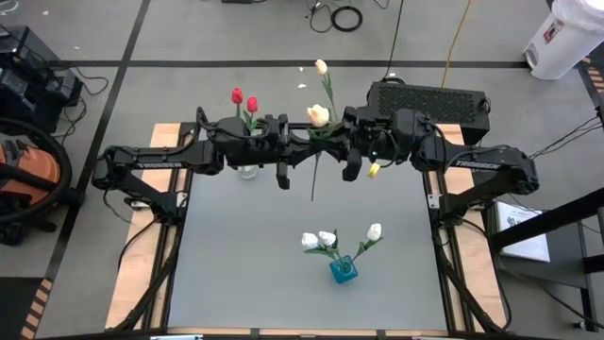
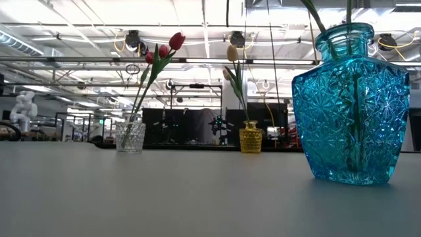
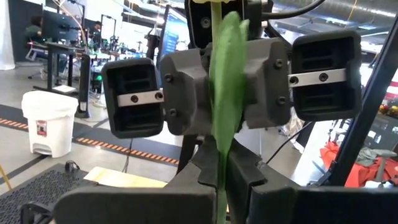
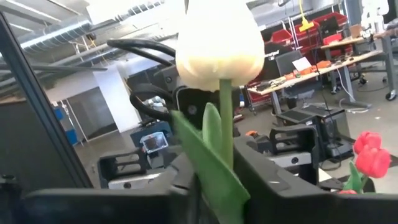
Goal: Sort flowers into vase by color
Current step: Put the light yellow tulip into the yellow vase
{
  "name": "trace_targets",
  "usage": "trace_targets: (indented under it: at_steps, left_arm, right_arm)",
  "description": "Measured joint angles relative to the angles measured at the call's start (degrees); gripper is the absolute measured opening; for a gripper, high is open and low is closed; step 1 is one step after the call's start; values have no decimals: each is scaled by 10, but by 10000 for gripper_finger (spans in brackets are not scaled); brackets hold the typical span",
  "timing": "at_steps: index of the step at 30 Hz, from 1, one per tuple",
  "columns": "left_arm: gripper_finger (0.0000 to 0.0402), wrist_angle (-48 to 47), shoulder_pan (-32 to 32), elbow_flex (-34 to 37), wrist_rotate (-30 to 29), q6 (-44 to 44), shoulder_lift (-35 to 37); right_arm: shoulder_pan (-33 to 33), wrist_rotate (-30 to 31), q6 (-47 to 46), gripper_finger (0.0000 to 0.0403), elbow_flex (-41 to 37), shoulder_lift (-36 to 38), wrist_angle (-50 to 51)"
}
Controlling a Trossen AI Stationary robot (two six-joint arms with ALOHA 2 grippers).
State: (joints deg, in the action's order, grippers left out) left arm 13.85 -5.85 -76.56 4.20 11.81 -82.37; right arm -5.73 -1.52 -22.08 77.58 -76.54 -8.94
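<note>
Mid-air handover above the table's far half: the left gripper was clamped on the cream tulip by its stem, and the right gripper had its fingers closing round that stem below the head. Best to let the right one seat firmly before the left let go, keeping the stem upright.

Both arms matte black w/ chunky jointed links, white lettering on the forearm segments, black cables trailing off the bases. Right gripper, seen from left wrist cam: grey central block w/ small dark screws, flanked by two black ribbed housings, each w/ a silver bar & two screws. Left gripper fingers dark, flat, blocky.
</note>
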Motion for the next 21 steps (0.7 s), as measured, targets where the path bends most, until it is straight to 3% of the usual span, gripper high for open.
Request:
trace_targets:
  at_steps: [6, 21]
  left_arm:
    - [8, 2, 0, 0, -2, 0, 0]
    - [14, -1, 0, 0, -4, 0, -1]
  right_arm:
    - [-8, 0, 17, 8, 0, 16, 29]
    - [-13, -1, 33, 1, 0, 19, 42]
